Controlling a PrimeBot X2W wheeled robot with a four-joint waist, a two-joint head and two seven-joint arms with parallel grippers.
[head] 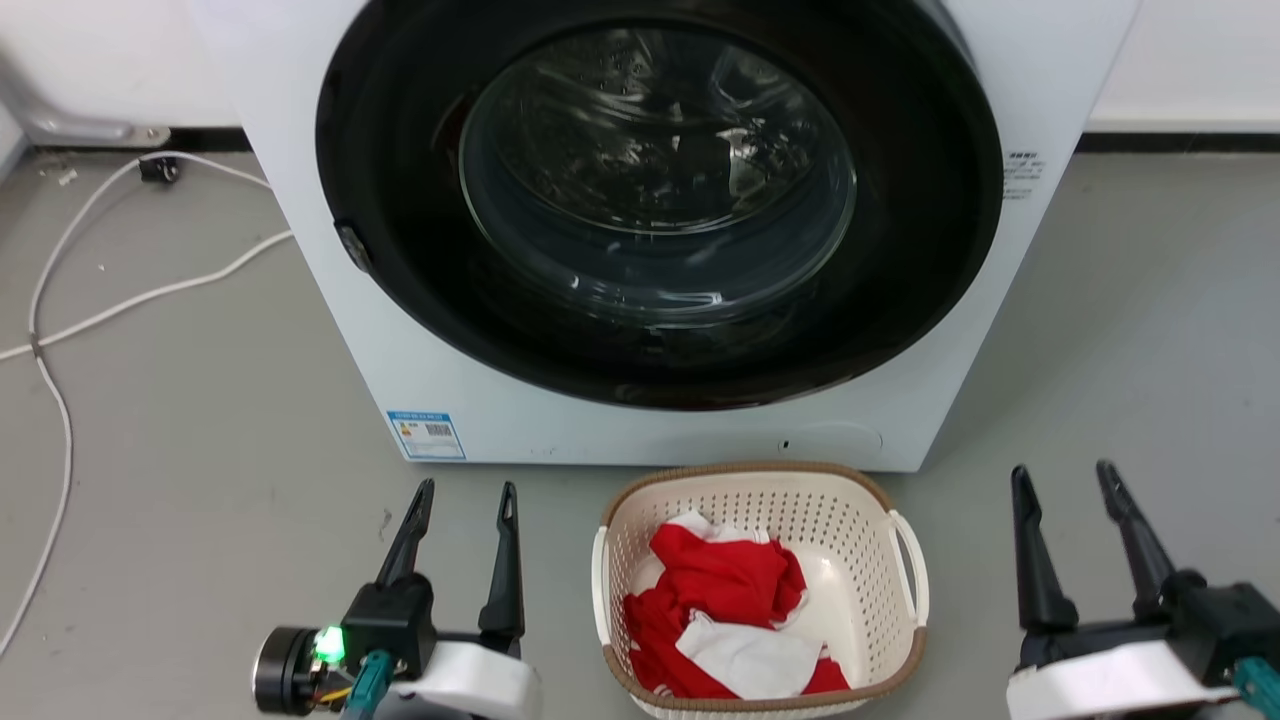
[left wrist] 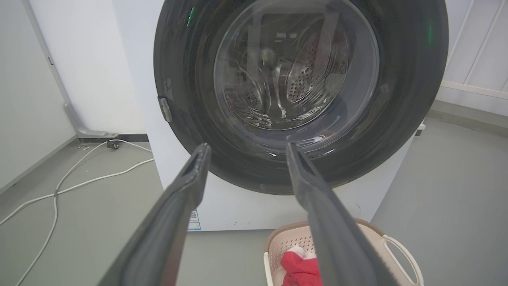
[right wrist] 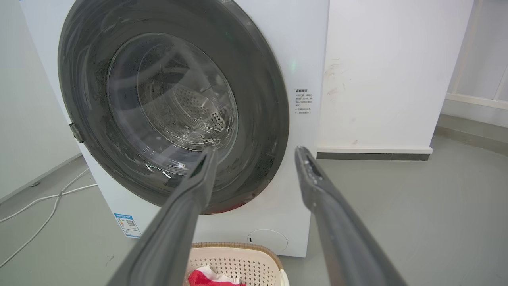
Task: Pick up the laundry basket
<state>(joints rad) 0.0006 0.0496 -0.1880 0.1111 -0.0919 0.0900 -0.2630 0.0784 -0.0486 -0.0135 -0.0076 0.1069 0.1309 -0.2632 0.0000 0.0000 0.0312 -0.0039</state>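
The washing machine (head: 640, 230) is seen shut. Just in front of it, the laundry basket (head: 800, 505) is set on the floor (head: 200, 450), midway between both arms, with red and white clothing (head: 725, 600) heaped inside. The left gripper (head: 465, 490) and right gripper (head: 1060, 470) are held spread and empty, one flanking each side, presumably so that the white handles (head: 915, 570) can be taken together.
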